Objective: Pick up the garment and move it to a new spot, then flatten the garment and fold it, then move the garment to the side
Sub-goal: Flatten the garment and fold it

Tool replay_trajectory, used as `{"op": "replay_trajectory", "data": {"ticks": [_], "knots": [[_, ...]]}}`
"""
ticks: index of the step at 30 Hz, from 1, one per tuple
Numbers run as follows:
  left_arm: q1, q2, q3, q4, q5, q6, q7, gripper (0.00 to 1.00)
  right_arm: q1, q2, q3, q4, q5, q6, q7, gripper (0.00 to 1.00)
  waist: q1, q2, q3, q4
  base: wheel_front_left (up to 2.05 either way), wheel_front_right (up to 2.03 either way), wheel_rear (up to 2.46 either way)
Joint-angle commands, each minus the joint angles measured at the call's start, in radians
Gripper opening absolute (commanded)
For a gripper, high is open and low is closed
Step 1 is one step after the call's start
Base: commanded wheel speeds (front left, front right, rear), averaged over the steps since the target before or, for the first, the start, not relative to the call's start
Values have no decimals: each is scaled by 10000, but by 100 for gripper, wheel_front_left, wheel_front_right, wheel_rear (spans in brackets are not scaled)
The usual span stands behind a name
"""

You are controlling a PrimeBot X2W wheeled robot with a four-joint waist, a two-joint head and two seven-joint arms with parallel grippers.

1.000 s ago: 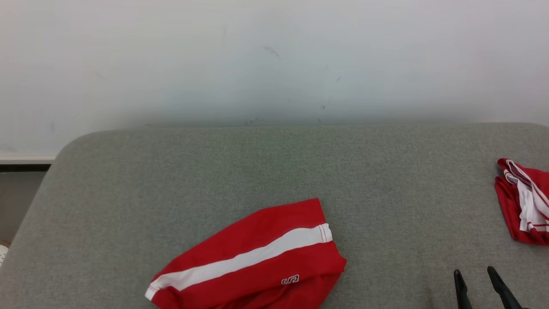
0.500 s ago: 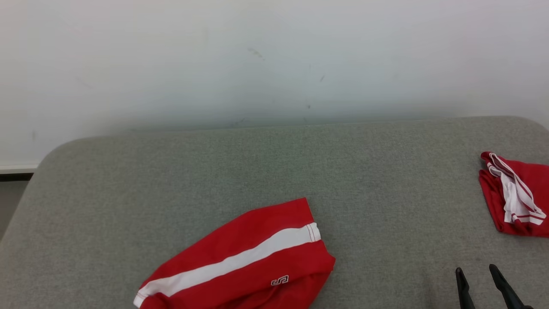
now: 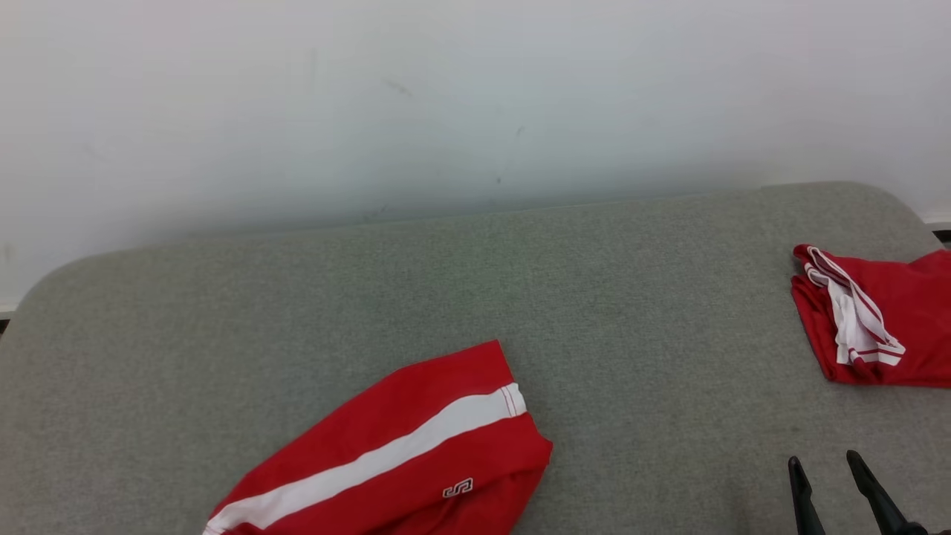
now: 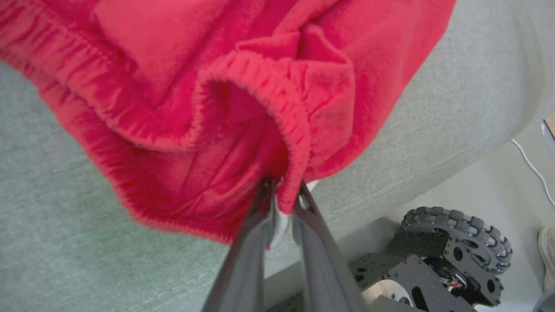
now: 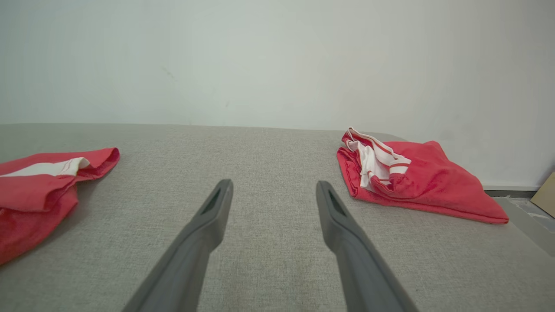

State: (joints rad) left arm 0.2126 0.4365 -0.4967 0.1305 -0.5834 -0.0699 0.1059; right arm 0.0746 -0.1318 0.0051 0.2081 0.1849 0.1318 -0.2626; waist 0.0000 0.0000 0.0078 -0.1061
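- Garment (image 3: 416, 438) first: red shorts with a white side stripe and a small "S" logo, lying crumpled at the near edge of the grey fabric worktop (image 3: 609, 297), left of the middle. One leg points toward the far right.
- Left gripper (image 4: 281, 193) is right there at that near edge. Its two dark fingers are pressed close together, pinching a fold of the red elastic waistband, with a scrap of white showing between them.
- Just above the pinch the waistband bunches into a loop, and the cloth beyond it spreads over the worktop.
- Right gripper (image 3: 823, 459) hangs over the near edge toward the right corner. Its fingers are spread wide with nothing between them, clear of both pieces of cloth.
- A second red garment (image 3: 869, 319) with white trim lies rumpled by the right edge, up near the far right corner and well apart from the shorts.
- Below the near edge you can see the robot's black base, a ridged wheel (image 4: 459, 216), and a white cable (image 4: 537, 173) on the floor.
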Motion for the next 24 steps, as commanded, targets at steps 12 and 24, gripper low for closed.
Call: {"op": "replay_trajectory", "data": {"ticks": [12, 24], "knots": [[-1747, -349, 110, -1843, -1786, -524, 709, 0, -261, 114, -70, 25, 26, -25, -23, 100, 0, 0, 181, -559, 0, 0, 0], [-7264, -559, 458, -1624, -2652, -568, 2945, 0, -1174, 233, 375, 96, 158, -25, -25, 100, 0, 0, 735, -1693, 0, 0, 0]]}}
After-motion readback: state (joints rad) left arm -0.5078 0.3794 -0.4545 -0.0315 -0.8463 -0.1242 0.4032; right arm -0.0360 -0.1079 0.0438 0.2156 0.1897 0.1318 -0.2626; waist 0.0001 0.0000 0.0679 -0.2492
